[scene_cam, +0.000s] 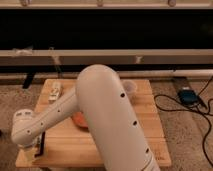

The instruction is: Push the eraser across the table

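One eraser (41, 143) lies at the near-left corner of the table (145, 110), long axis near-to-far, touching or just camera-right of my gripper (30, 146), whose opening I cannot tell.

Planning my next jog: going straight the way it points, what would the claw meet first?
Pointing down at the table's front-left corner, the claw would probably meet the dark eraser beside it first, though depth is unclear.

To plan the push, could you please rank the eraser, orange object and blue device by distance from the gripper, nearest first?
The gripper is front-left over the table.
1. eraser, by the gripper
2. orange object, mid-table
3. blue device, floor at right
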Controlling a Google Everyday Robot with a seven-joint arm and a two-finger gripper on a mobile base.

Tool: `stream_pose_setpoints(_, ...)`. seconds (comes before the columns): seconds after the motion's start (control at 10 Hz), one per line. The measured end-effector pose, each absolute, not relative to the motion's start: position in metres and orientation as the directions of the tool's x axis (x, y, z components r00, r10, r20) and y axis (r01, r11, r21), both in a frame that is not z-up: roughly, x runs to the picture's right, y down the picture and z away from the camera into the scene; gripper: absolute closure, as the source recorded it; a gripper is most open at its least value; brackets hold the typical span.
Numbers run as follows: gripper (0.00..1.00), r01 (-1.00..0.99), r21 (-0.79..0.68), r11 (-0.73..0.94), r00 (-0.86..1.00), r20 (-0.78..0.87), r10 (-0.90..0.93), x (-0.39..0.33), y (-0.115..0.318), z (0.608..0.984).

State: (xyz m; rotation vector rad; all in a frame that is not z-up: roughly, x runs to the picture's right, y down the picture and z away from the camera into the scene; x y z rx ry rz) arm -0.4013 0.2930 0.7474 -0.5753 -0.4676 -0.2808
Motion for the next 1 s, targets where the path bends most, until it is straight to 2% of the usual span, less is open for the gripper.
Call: stream_pose_setpoints(1.0, 0.20, 0.313, -0.384, 0.869, 0.881, 0.458, -0.114, -0.400, 0.236, 0.779)
